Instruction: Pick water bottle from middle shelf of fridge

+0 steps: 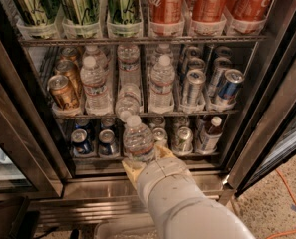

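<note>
My gripper (pixel 145 161) is shut on a clear ribbed water bottle (pixel 138 140) with a white cap. It holds the bottle upright by its lower part, out in front of the fridge (pixel 28 133) and below the middle shelf (pixel 187 114). My white arm reaches in from the bottom of the view. Several more water bottles stand in the clear lane trays on the middle shelf, one (pixel 94 83) at the left and one (pixel 162 81) at the right of the middle lane. Another bottle (pixel 127 101) sits at the front of the middle lane.
Gold cans (pixel 63 91) stand at the shelf's left and silver and blue cans (pixel 229 86) at its right. Tall green and red cans fill the rack above. Short cans and a dark bottle (pixel 211 132) stand below. The open door (pixel 272 123) is at the right.
</note>
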Controlling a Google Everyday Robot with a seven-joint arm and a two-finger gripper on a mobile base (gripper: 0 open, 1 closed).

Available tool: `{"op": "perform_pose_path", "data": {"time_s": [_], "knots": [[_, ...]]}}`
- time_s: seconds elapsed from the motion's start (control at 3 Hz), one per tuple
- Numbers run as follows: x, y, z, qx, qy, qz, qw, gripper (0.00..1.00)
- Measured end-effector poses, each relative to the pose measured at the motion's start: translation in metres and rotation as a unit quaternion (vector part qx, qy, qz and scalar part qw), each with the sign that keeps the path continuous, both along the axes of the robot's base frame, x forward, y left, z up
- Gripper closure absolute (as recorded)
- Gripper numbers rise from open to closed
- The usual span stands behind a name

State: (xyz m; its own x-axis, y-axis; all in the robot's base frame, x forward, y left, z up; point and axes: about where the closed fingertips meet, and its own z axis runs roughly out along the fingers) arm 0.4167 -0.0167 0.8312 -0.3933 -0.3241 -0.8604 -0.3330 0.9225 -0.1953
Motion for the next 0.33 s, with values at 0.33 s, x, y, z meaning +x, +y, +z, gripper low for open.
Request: {"op": "perform_pose_path", "data": {"time_s": [0.33], "knots": [[-0.0039,0.0091,-0.0005,0.006,0.005,0.016,0.9998,1.0]]}}
